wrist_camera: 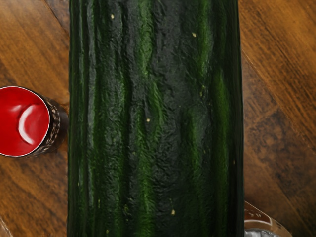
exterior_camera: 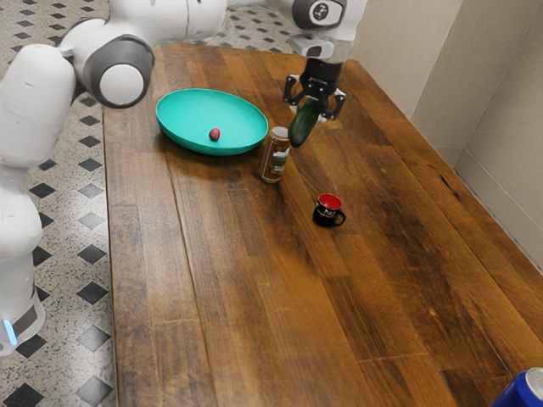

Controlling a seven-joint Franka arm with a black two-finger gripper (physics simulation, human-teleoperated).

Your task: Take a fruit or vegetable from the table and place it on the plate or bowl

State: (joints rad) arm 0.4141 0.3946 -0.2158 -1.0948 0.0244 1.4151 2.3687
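Note:
A dark green cucumber [exterior_camera: 304,124] hangs tilted in the air, its upper end clamped between the fingers of my black gripper [exterior_camera: 314,100], which is shut on it. It hovers above the wood table, just to the exterior view's right of a drink can. In the wrist view the cucumber [wrist_camera: 155,118] runs lengthwise right under my hand. A teal plate [exterior_camera: 191,106] lies on the table toward the exterior view's left of the gripper, with a small red fruit [exterior_camera: 215,133] resting in it.
A brown drink can [exterior_camera: 275,154] with a silver top stands just below the cucumber's lower tip. A small black cup with a red inside [exterior_camera: 328,209] [wrist_camera: 24,121] stands nearer the front. A blue can [exterior_camera: 524,392] peeks in at the lower right corner.

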